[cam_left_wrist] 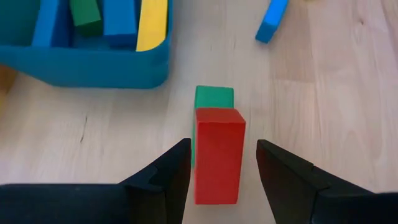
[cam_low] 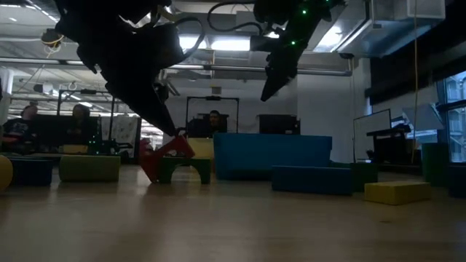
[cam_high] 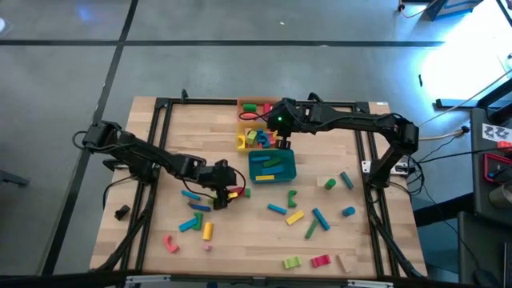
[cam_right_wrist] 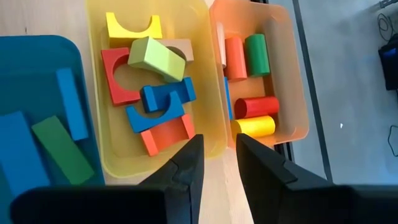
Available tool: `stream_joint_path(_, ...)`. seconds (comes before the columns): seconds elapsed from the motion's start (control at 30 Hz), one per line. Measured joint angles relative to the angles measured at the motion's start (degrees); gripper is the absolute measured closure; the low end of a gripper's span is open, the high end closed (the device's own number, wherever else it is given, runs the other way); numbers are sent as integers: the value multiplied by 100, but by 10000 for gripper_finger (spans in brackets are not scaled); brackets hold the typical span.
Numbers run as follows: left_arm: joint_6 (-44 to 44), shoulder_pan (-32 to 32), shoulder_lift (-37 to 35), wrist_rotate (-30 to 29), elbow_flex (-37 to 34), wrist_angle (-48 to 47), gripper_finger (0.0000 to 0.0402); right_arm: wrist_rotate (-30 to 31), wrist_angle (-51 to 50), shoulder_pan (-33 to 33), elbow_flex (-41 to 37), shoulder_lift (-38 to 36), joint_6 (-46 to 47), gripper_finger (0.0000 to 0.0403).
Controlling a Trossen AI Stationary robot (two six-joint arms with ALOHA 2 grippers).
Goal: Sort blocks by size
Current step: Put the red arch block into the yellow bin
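From above, we see the left gripper [cam_high: 231, 194] low over the table just left of the teal tray [cam_high: 272, 166], the right gripper [cam_high: 282, 141] above the trays. At table level, a red block [cam_low: 166, 159] sits tilted beneath the left arm. The left wrist shows its fingers apart, flanking that block without touching; a green block [cam_left_wrist: 214, 98] lies just behind. The right wrist shows narrowly parted, empty fingers over the yellow tray [cam_right_wrist: 149, 87]

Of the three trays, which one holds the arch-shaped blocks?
The yellow tray, the middle one between the teal tray and the orange tray. It alone holds arches; the teal one holds flat bars, the orange one cylinders.
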Motion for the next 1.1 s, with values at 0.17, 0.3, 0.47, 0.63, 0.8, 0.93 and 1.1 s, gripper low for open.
stream_joint_path(0.17,19,2,54,-27,4,126,235,0,-88,0,0,0,0,306)
stream_joint_path(0.3,19,2,277,-54,4,161,235,0,-88,0,0,0,0,306)
stream_joint_path(0.47,67,9,507,-63,4,465,235,0,-88,0,0,0,0,306)
stream_joint_path(0.63,235,20,701,-64,4,549,235,1,-102,0,0,1,0,306)
stream_joint_path(0.8,270,83,741,-65,4,562,260,9,-470,0,2,-114,2,306)
stream_joint_path(0.93,318,172,729,-64,4,565,284,-31,-977,2,2,-479,329,306)
stream_joint_path(1.1,318,328,436,-61,4,536,284,-716,-1189,2,2,-868,899,306)
